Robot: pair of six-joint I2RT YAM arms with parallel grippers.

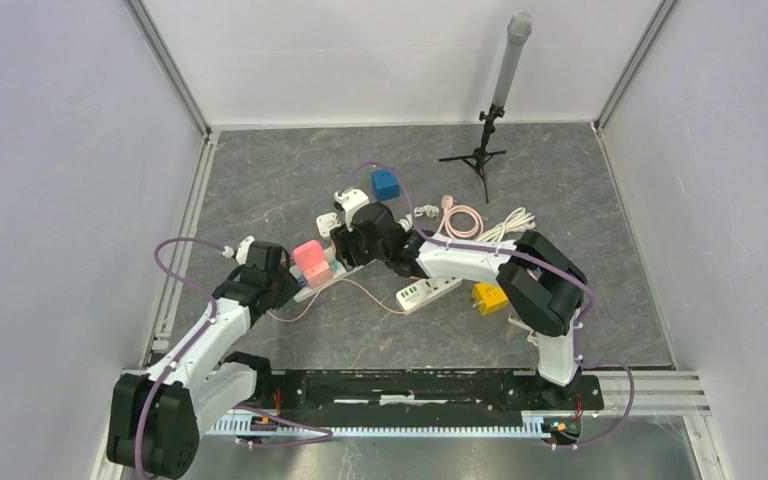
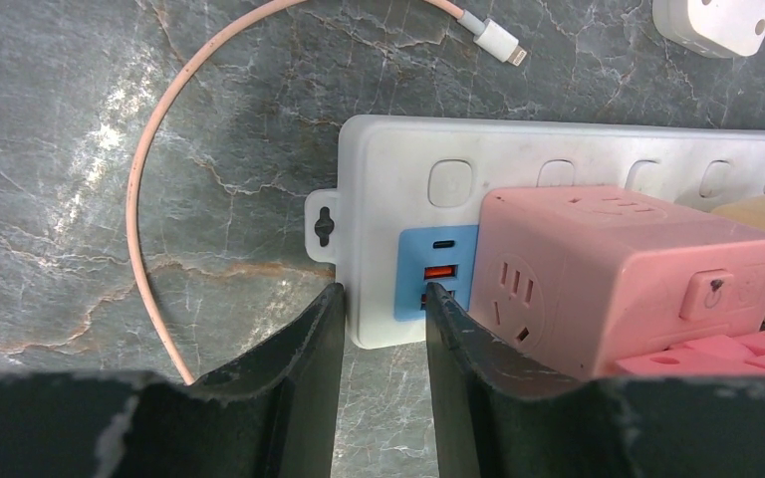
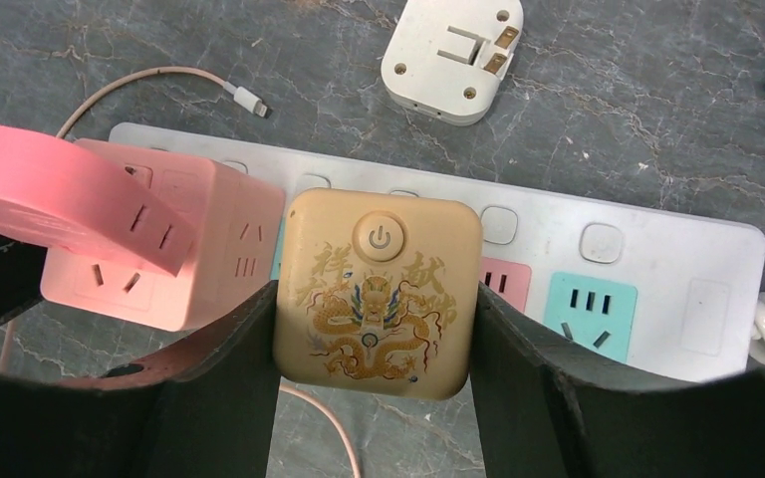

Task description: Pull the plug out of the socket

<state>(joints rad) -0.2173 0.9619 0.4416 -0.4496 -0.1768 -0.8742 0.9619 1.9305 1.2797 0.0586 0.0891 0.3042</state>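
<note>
— Long white strip (image 3: 657,269) first: mid-table, left end pinched by left claw (image 2: 386,319), likely to hold it down.
— And plug (image 3: 377,294)?
— Tan, boxy, looks hard and light. Out of strip, just right of pink cube (image 2: 618,269). Squeezed on two flat sides by right claw (image 3: 377,329).
— Slippery?
— Probably smooth, so grip firm.

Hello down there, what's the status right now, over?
Left gripper clamped on power strip end. Right gripper closed on tan dragon plug, plug looks free, already pulled. Pink cube adapter close beside it.
</note>
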